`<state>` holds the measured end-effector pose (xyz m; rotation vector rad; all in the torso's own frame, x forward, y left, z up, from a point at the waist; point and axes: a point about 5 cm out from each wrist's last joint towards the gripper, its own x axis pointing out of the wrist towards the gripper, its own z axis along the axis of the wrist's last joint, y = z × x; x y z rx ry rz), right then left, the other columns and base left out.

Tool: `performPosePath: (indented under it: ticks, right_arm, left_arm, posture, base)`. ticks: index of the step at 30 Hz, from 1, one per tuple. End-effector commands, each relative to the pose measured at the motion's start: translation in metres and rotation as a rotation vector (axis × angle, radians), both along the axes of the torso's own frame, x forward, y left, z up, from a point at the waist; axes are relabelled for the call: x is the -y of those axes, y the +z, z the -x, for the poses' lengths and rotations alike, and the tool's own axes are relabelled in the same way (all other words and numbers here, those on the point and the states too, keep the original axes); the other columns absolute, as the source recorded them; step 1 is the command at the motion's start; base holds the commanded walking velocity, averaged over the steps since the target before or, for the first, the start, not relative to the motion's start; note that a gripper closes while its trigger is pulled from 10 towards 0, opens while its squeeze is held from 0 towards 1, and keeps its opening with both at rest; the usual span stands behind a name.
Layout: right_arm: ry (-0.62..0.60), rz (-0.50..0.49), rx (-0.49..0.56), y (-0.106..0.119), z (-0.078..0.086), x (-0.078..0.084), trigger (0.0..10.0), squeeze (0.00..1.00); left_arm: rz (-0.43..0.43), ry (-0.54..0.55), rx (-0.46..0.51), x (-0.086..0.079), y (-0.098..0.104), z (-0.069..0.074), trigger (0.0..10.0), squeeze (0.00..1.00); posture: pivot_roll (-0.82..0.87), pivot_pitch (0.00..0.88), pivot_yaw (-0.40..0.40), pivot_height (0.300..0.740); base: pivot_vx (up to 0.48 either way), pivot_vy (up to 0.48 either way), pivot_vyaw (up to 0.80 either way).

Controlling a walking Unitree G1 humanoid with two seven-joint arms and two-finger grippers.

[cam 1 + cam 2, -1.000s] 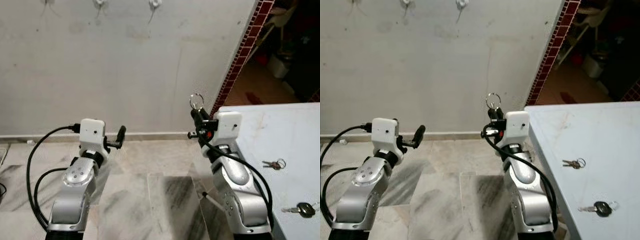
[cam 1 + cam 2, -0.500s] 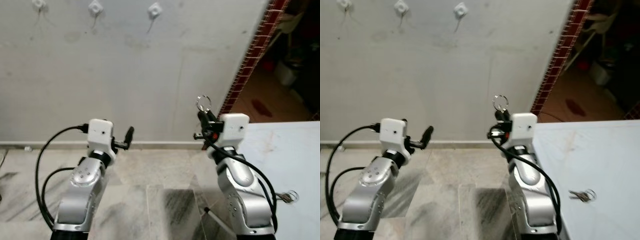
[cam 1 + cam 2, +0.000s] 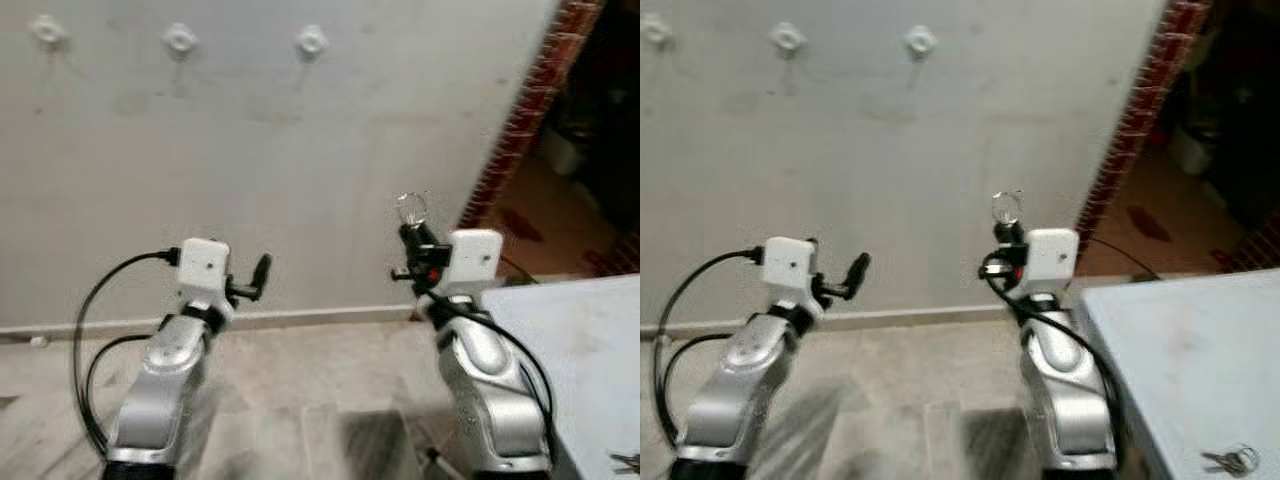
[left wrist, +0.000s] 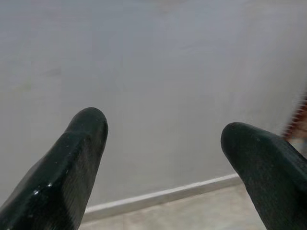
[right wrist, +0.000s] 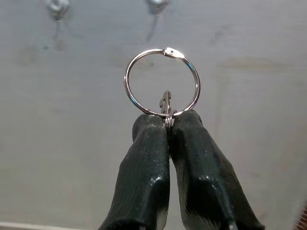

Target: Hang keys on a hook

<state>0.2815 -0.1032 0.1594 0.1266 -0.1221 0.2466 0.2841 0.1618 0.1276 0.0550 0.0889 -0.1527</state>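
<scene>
Right gripper (image 5: 168, 120) pinches round metal key ring (image 5: 162, 81).

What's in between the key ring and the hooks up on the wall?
Nothing but bare wall. In the left eye view, the key ring in the right gripper sits below the hooks.

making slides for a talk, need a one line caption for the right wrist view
Right gripper shut on a key ring, held upright before a pale wall with two hooks above.
</scene>
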Motion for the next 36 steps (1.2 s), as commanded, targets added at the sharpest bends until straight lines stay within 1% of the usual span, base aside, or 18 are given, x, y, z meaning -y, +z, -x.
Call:
performPosePath:
  ticks: [1,6,14,21,30,36]
  right_arm:
    - [-0.038,0.010,0.003,-0.0001,-0.0010,0.0115,10.0,0.00]
    - [-0.041,0.009,0.007,0.0007,-0.0016,0.0117,10.0,0.00]
    - [-0.043,0.012,0.012,0.0004,-0.0005,0.0105,10.0,0.00]
    - [-0.037,0.016,0.018,0.0006,0.0002,0.0098,10.0,0.00]
    - [-0.036,0.023,0.021,0.0005,0.0000,0.0090,10.0,0.00]
    - [-0.034,0.024,0.021,0.0005,0.0001,0.0091,10.0,0.00]
  left_arm:
    - [0.017,-0.039,0.001,0.0123,0.0003,-0.0004,10.0,0.00]
    - [0.013,-0.039,0.001,0.0122,0.0005,-0.0013,10.0,0.00]
    - [0.013,-0.038,-0.005,0.0120,-0.0015,0.0005,10.0,0.00]
    - [0.011,-0.044,-0.015,0.0152,-0.0044,0.0030,10.0,0.00]
    - [0.006,-0.048,0.002,0.0161,-0.0021,0.0004,10.0,0.00]
    - [0.009,-0.051,0.003,0.0182,-0.0020,0.0011,10.0,0.00]
  posture:
    - [0.15,0.052,-0.056,0.740]
    - [0.15,0.052,-0.056,0.740]
    - [0.16,0.041,-0.054,0.740]
    - [0.15,0.033,-0.052,0.740]
    - [0.15,0.026,-0.052,0.740]
    - [0.15,0.027,-0.057,0.740]
  base:
    - [0.382,0.292,0.00]
    - [0.384,0.286,0.00]
    - [0.429,0.000,0.00]
    - [0.424,0.000,0.00]
    - [0.000,0.000,0.00]
    - [0.000,-0.319,0.00]
